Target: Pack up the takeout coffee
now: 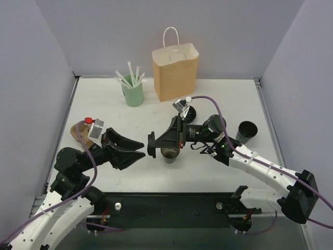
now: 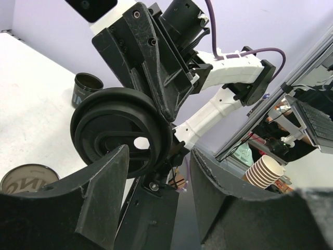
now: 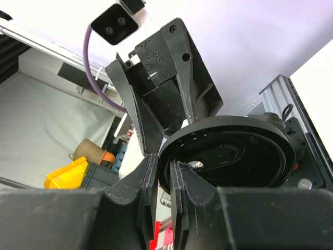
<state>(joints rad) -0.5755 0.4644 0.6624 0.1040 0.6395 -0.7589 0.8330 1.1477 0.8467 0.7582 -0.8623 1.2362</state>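
My right gripper [image 1: 157,143] is shut on the rim of a round black lid [image 1: 151,150] and holds it on edge above the table. The pinch shows in the right wrist view, where the gripper [image 3: 164,166] clamps the lid [image 3: 229,151]. An open clear cup [image 1: 169,154] with dark contents stands right beneath the right gripper. My left gripper [image 1: 140,149] is open and empty, its tips just left of the lid. In the left wrist view the lid [image 2: 117,130] sits just beyond the open gripper [image 2: 158,172], and the cup [image 2: 28,178] shows at lower left.
A brown paper bag [image 1: 175,70] stands open at the back. A mint-green cup of straws [image 1: 133,92] stands to its left. A black cup [image 1: 246,131] stands at the right, also in the left wrist view [image 2: 86,89]. Another black lid [image 1: 189,112] lies behind the right gripper. A brown pulp carrier [image 1: 78,129] lies at the left.
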